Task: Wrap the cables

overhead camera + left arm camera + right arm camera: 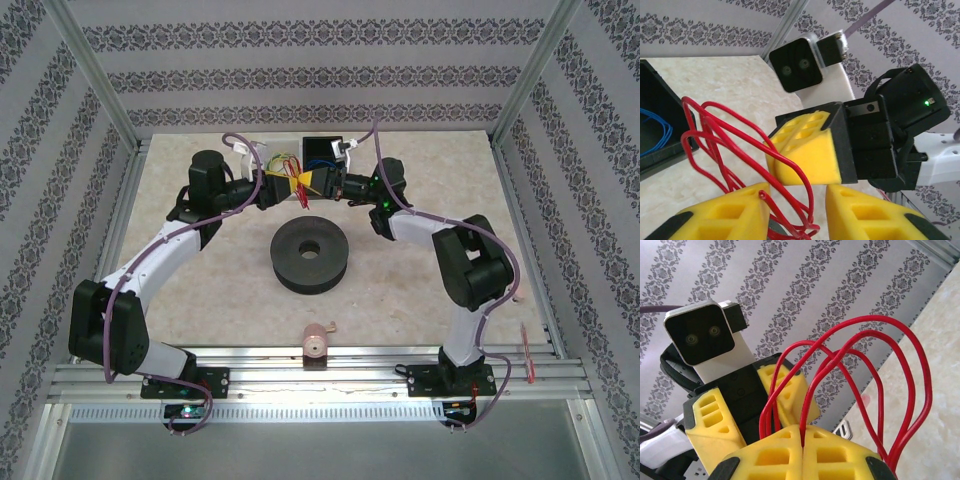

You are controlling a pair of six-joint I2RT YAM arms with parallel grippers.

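The cables (288, 163) are a loose tangle of thin red wire, held up at the back of the table where both grippers meet. My right gripper (802, 432) is shut on a strand of the cables (804, 418), and several loops fan upward from its yellow pads. My left gripper (797, 192) faces it nose to nose. Its jaws are open with a gap, and loops of the cables (810, 196) run through that gap. A cut wire end rests against the left pad. In the top view the left gripper (290, 185) and right gripper (320, 183) nearly touch.
A black box (325, 150) stands just behind the grippers and holds a blue wire coil (655, 127). A black spool (310, 255) lies at the table's middle. A small pinkish cylinder (317, 345) sits at the front edge. A thin red piece (528, 358) lies near the right rail.
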